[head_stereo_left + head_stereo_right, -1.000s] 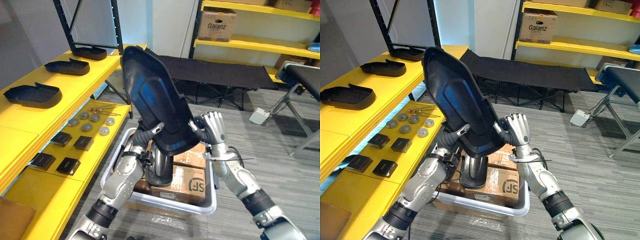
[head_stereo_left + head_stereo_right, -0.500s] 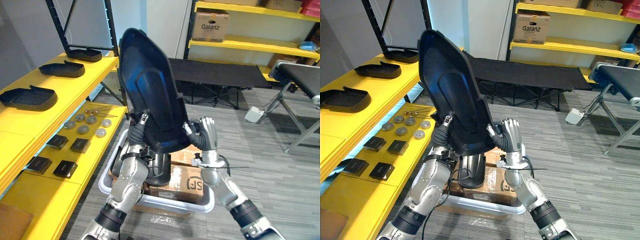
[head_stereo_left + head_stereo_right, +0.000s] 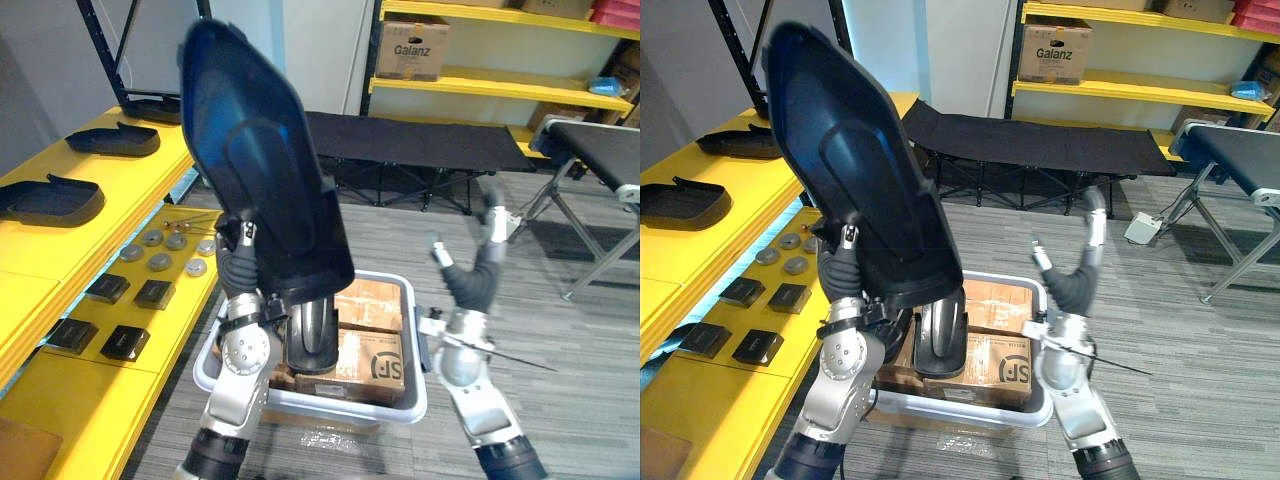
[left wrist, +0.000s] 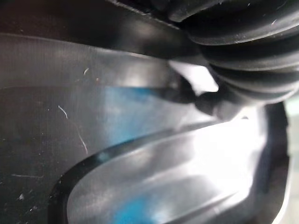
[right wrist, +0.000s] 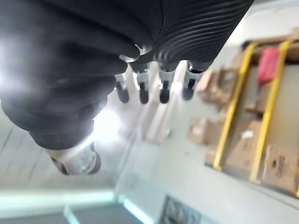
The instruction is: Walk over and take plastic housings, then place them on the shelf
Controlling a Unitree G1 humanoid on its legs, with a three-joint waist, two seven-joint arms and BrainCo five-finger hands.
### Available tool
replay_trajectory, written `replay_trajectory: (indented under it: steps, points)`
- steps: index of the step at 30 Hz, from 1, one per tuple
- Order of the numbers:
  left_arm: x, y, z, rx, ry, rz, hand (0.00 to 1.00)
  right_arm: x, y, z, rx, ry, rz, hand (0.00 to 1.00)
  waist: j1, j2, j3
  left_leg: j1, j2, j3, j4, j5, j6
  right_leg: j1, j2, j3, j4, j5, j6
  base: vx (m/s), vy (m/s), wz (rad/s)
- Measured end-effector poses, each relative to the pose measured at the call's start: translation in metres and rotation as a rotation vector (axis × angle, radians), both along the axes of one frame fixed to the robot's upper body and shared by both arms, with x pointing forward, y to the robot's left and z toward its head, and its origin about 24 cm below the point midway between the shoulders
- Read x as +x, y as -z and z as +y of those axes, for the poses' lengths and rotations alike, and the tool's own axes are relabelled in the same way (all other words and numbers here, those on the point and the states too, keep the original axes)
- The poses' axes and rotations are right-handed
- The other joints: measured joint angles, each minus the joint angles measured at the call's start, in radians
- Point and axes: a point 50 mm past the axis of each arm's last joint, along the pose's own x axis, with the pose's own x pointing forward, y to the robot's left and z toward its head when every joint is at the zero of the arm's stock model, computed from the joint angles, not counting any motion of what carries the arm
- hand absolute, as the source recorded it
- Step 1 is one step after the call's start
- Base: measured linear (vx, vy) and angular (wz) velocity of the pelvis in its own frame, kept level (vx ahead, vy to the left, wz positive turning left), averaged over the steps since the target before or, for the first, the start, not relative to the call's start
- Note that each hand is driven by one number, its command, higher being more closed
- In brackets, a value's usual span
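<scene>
- Shelf (image 3: 120, 185) comes first: it is long and yellow and runs down the left of the frame. Other black housings (image 3: 50, 200) lie flat on its top board. The bare yellow on the near side of the nearest one looks like a good spot to aim for.
- The big black plastic housing (image 3: 265, 190) stands tall in the upper middle-left, above the white bin (image 3: 330, 408). It is not on the shelf yet.
- The left hand (image 3: 240, 272) grips the housing's low end, with its thumb on the front. One hand carries it all, so hold tight, turn slowly to the left and tip it flat before setting it down.
- The right hand (image 3: 1072, 285) is right of the middle. Its fingers are straight and it holds nothing. It could steady the far edge.
</scene>
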Motion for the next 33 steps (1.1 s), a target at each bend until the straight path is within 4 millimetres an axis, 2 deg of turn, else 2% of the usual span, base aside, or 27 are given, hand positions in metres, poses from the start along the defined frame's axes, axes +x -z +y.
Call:
replay_trajectory:
  steps: [4,7,11,14,19,21,23,24,25,27,29,30,31,32,33]
  points:
    - [-0.011,0.008,0.022,0.070,-0.134,0.015,1.00,-0.012,0.010,-0.031,0.187,0.047,0.033,0.00,-0.012,0.005,0.001,0.006,0.000,0.007,-0.004,-0.010,-0.003,0.000,0.000,0.010,-0.002,-0.001,0.001,-0.02,0.007,-0.07]
    - [-0.023,0.007,0.034,0.086,-0.204,-0.022,1.00,-0.029,0.033,-0.047,0.323,0.094,0.116,0.00,-0.016,0.017,-0.001,0.006,0.001,0.021,-0.005,-0.016,-0.005,-0.005,0.001,0.018,-0.004,-0.002,0.002,0.01,0.007,-0.10]
    - [-0.047,0.001,0.042,0.082,-0.243,-0.090,1.00,-0.051,0.074,-0.050,0.450,0.130,0.279,0.00,-0.020,0.039,-0.010,0.007,0.003,0.044,0.000,-0.026,-0.005,-0.020,0.005,0.042,-0.005,-0.001,0.002,0.05,0.006,-0.17]
    - [-0.056,0.002,0.050,0.095,-0.289,-0.091,1.00,-0.053,0.087,-0.043,0.505,0.059,0.324,0.00,-0.016,0.042,-0.012,0.007,0.006,0.051,0.000,-0.032,-0.005,-0.019,0.009,0.046,-0.015,0.004,0.006,0.04,-0.002,-0.07]
    - [-0.070,0.007,0.062,0.124,-0.377,-0.054,1.00,-0.034,0.085,-0.020,0.469,-0.120,0.335,0.00,-0.001,0.034,0.002,-0.046,0.005,0.009,0.077,-0.070,0.001,-0.011,-0.002,0.010,-0.012,-0.001,0.009,0.02,0.008,0.22]
    - [-0.073,-0.003,0.063,0.125,-0.387,-0.101,1.00,-0.014,0.080,-0.008,0.423,-0.215,0.337,0.00,0.033,0.036,0.042,-0.108,0.000,-0.064,0.175,-0.106,0.006,0.005,-0.014,-0.054,0.025,-0.024,0.017,0.00,0.016,0.81]
    - [-0.075,-0.009,0.065,0.129,-0.401,-0.122,1.00,-0.003,0.074,-0.004,0.371,-0.252,0.334,0.00,0.049,0.041,0.058,-0.137,-0.004,-0.097,0.218,-0.121,0.008,0.007,-0.020,-0.079,0.044,-0.035,0.020,-0.02,0.027,0.65]
    - [-0.079,-0.014,0.070,0.137,-0.432,-0.142,1.00,0.010,0.066,0.000,0.321,-0.294,0.324,0.00,0.077,0.047,0.078,-0.163,-0.012,-0.128,0.249,-0.130,0.013,0.011,-0.026,-0.108,0.056,-0.042,0.022,-0.02,0.027,0.58]
    - [-0.080,-0.015,0.072,0.140,-0.444,-0.145,1.00,0.014,0.063,0.002,0.302,-0.302,0.317,0.00,0.086,0.047,0.082,-0.172,-0.017,-0.140,0.255,-0.131,0.014,0.013,-0.029,-0.122,0.056,-0.043,0.023,-0.02,0.032,0.57]
    - [-0.088,-0.017,0.080,0.153,-0.492,-0.140,1.00,0.025,0.052,0.009,0.280,-0.338,0.285,0.00,0.123,0.038,0.091,-0.193,-0.033,-0.178,0.262,-0.130,0.016,0.021,-0.039,-0.160,0.058,-0.049,0.027,-0.01,0.024,0.57]
    - [-0.094,-0.017,0.084,0.161,-0.514,-0.130,1.00,0.029,0.047,0.013,0.284,-0.343,0.267,0.00,0.137,0.026,0.104,-0.206,-0.051,-0.222,0.262,-0.131,0.020,0.035,-0.047,-0.188,0.074,-0.069,0.033,0.02,0.022,0.68]
    - [-0.096,-0.015,0.085,0.164,-0.519,-0.120,1.00,0.030,0.047,0.015,0.289,-0.337,0.265,0.00,0.142,0.020,0.107,-0.210,-0.060,-0.247,0.261,-0.133,0.022,0.037,-0.051,-0.182,0.096,-0.091,0.029,0.04,0.029,1.01]
    - [-0.096,-0.015,0.085,0.168,-0.514,-0.115,1.00,0.029,0.048,0.017,0.303,-0.325,0.267,0.00,0.136,0.015,0.110,-0.225,-0.075,-0.304,0.259,-0.129,0.030,0.036,-0.051,-0.136,0.131,-0.133,0.008,0.06,0.040,1.51]
    - [-0.095,-0.016,0.085,0.173,-0.497,-0.120,1.00,0.027,0.050,0.017,0.320,-0.304,0.272,0.00,0.118,0.005,0.114,-0.242,-0.097,-0.371,0.257,-0.118,0.035,0.039,-0.040,-0.056,0.154,-0.195,-0.016,0.07,0.033,1.59]
    - [-0.094,-0.017,0.085,0.180,-0.482,-0.127,1.00,0.027,0.051,0.017,0.328,-0.291,0.272,0.00,0.115,-0.006,0.119,-0.246,-0.109,-0.402,0.256,-0.112,0.035,0.044,-0.032,-0.016,0.163,-0.233,-0.019,0.08,-0.070,1.70]
